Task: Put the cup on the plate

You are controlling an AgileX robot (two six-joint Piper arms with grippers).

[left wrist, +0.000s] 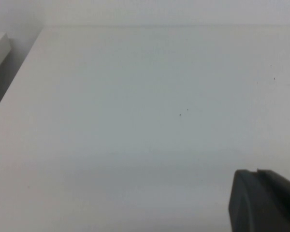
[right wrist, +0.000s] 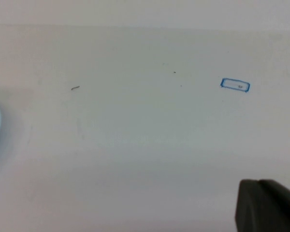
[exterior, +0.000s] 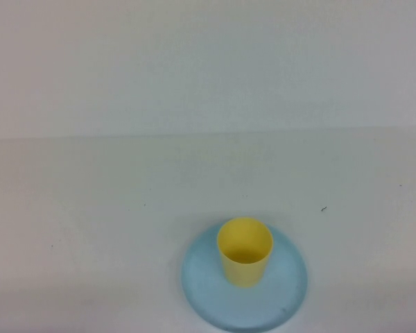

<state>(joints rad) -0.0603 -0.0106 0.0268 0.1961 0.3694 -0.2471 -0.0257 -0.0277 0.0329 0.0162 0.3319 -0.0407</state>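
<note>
- Nearest the robot, low in the high view and a little right of centre, the light blue plate [exterior: 289, 291] lies flat on the white table [exterior: 90, 229]; its near rim runs out of view at the lower edge, so its full outline cannot be seen.
- On the plate stands the yellow cup [exterior: 245, 251], upright and open end up, set near the plate's middle; bare blue shows on both sides of it and in front.
- Neither arm appears in the high view, so where each one sits over the table cannot be placed from there.
- Left gripper [left wrist: 265, 200]: only a dark, blurred piece of it shows at a corner of the left wrist view, over bare white table with a few tiny specks; I cannot tell how its jaws stand, and nothing is seen held.
- Right gripper [right wrist: 267, 205]: likewise only a dark corner piece shows in the right wrist view, and I cannot tell whether its jaws are wide or narrow.
- That same right wrist view catches a sliver of the plate's rim at one edge, cut off, well apart from the gripper.
- Farther out on the table, a small blue-outlined rectangular mark [right wrist: 235, 85] lies flat; what is inside it is too small to read.
- Beyond, the table meets a plain pale wall [exterior: 208, 62].
</note>
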